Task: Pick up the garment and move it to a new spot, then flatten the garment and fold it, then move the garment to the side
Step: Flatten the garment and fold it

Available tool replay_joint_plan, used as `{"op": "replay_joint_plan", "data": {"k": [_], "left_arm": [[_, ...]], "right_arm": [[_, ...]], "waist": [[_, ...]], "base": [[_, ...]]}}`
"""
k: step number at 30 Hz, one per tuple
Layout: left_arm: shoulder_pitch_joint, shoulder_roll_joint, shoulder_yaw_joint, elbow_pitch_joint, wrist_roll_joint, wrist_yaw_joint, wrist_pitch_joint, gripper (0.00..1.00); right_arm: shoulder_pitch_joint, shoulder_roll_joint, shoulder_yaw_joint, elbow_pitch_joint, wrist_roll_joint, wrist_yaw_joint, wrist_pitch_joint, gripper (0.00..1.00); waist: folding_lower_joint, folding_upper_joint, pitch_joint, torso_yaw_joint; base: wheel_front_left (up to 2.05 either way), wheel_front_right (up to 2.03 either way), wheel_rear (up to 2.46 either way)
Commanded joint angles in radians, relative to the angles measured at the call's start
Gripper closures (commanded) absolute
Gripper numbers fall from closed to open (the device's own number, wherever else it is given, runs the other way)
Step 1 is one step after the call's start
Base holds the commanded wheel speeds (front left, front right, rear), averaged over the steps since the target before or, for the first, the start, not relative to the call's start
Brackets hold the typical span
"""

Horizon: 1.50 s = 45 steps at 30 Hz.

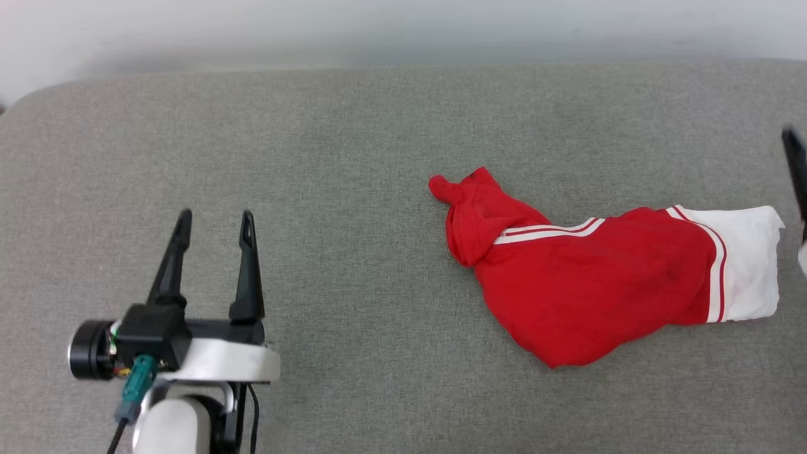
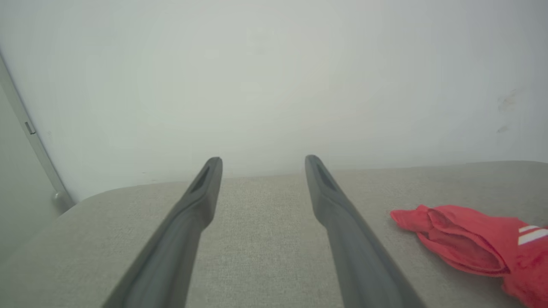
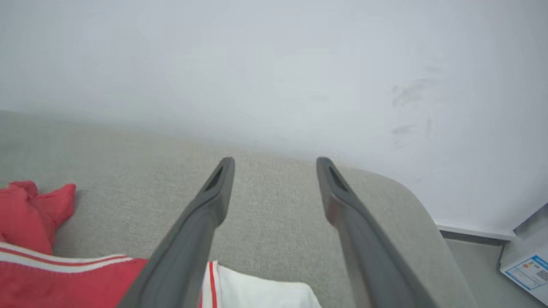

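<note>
The garment [image 1: 586, 277] lies crumpled on the grey fabric surface [image 1: 353, 157], right of centre, red with white stripes and a white sleeve pointing right. My left gripper [image 1: 215, 219] stands open at the lower left, well clear of the cloth, with nothing between its fingers. In the left wrist view its open fingers [image 2: 263, 161] point at the wall, and the garment [image 2: 466, 239] lies to their right. One dark finger [image 1: 795, 164] of my right gripper shows at the right edge, just beyond the sleeve. My right gripper [image 3: 276, 164] is open and empty above the garment [image 3: 34, 231].
A pale wall runs along the far edge of the surface. The surface has rounded corners at the far left [image 1: 38, 101] and far right [image 3: 411, 196]. A white box with a blue label [image 3: 528, 265] sits on the floor beyond the right corner.
</note>
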Motion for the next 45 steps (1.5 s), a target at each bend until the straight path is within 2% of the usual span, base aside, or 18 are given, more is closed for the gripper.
{"op": "replay_joint_plan", "data": {"k": [1, 5, 8, 13, 16, 19, 29, 35, 41, 45], "left_arm": [[-0.018, 0.007, 0.003, 0.003, 0.005, -0.008, -0.003, 0.0], [-0.09, 0.033, -0.012, 0.015, 0.021, -0.043, -0.003, 0.0], [-0.164, 0.06, -0.037, 0.039, 0.021, -0.07, -0.003, 0.0], [-0.329, 0.111, -0.116, 0.101, 0.0, -0.1, 0.025, 0.0], [-0.441, 0.137, -0.186, 0.119, -0.038, -0.106, 0.102, 0.0], [-0.562, 0.173, -0.299, 0.119, -0.121, -0.106, 0.208, 0.0], [-0.942, 0.326, -0.73, 0.108, -0.564, -0.106, 0.687, 0.0], [-1.108, 0.376, -0.974, 0.114, -0.771, -0.107, 0.957, 0.0], [-1.208, 0.389, -1.178, 0.143, -0.92, -0.107, 1.112, 0.0], [-1.214, 0.387, -1.25, 0.179, -0.962, -0.107, 1.16, 0.0]], "right_arm": [[0.027, 0.022, -0.037, -0.03, -0.032, 0.0, -0.003, 0.0], [0.156, 0.159, -0.272, -0.222, -0.222, 0.0, -0.003, 0.0], [0.254, 0.263, -0.382, -0.358, -0.327, 0.0, -0.004, 0.0], [0.368, 0.378, -0.47, -0.527, -0.44, 0.0, -0.004, 0.0], [0.411, 0.425, -0.503, -0.592, -0.468, 0.0, -0.004, 0.0], [0.433, 0.467, -0.527, -0.647, -0.482, 0.0, -0.004, 0.0], [0.41, 0.502, -0.498, -0.687, -0.522, 0.0, -0.004, 0.0], [0.373, 0.497, -0.469, -0.688, -0.533, 0.0, -0.004, 0.0], [0.336, 0.505, -0.445, -0.682, -0.534, 0.0, -0.004, 0.0], [0.319, 0.515, -0.431, -0.674, -0.538, 0.0, -0.004, 0.0]], "waist": [[0.0, 0.0, -0.004, -0.001], [0.0, 0.0, -0.013, -0.001], [0.0, 0.0, -0.015, -0.001], [0.0, 0.0, -0.009, -0.005], [0.0, 0.0, 0.006, -0.01], [0.0, 0.0, 0.031, -0.023], [0.0, 0.0, 0.139, -0.08], [0.0, 0.0, 0.206, -0.121], [0.0, 0.0, 0.267, -0.159], [0.0, 0.0, 0.3, -0.18]], "base": [[0.0, 0.0, 0.0], [0.0, 0.0, 0.0], [0.0, 0.0, 0.0], [0.0, 0.0, 0.0], [0.0, 0.0, 0.0], [0.0, 0.0, 0.0], [0.0, 0.0, 0.0], [0.0, 0.0, 0.0], [0.0, 0.0, 0.0], [0.0, 0.0, 0.0]]}}
